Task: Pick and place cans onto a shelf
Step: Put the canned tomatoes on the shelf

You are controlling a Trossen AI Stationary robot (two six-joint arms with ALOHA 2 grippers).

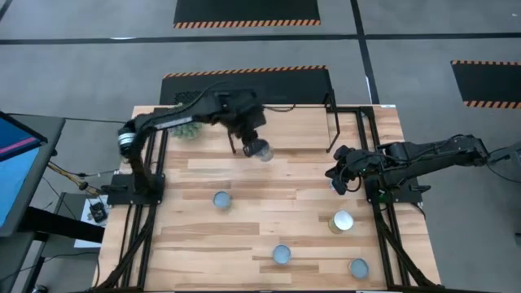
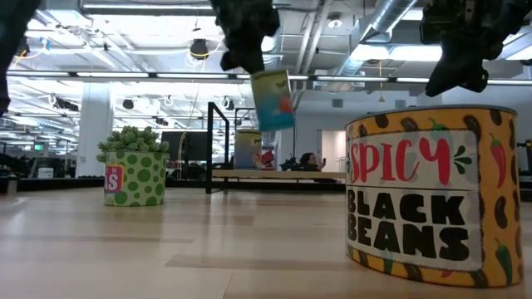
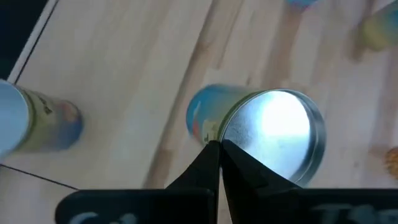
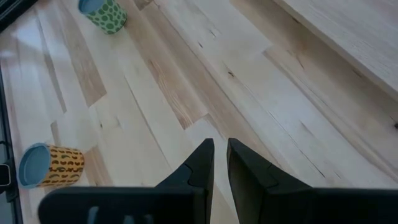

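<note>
here, nearest the low camera, a spicy black beans can (image 2: 431, 196) stands upright on the counter (image 1: 277, 187), waiting its turn; three more silver-topped cans (image 1: 281, 255) sit apart from one another on the bare wood.

above that side the right hand (image 1: 335, 174) hangs over the counter with nothing in it, its fingers a narrow slit apart, parked out of the way.

farther in, the left hand (image 1: 248, 145) is pinched shut on the rim of a blue can (image 1: 260, 150), which dangles tilted in the air, its shiny top (image 3: 277, 134) turned toward the wrist camera. gripping the thin lip likely lets the body swing clear for lowering.

beyond stands the shelf (image 2: 274, 174), a light board on thin black legs, with one can (image 2: 248, 149) apparently already on it. a green spiky plant (image 2: 130, 141) sits off to its side.

the carried can is lifted but not yet over the board, by my reading.
</note>
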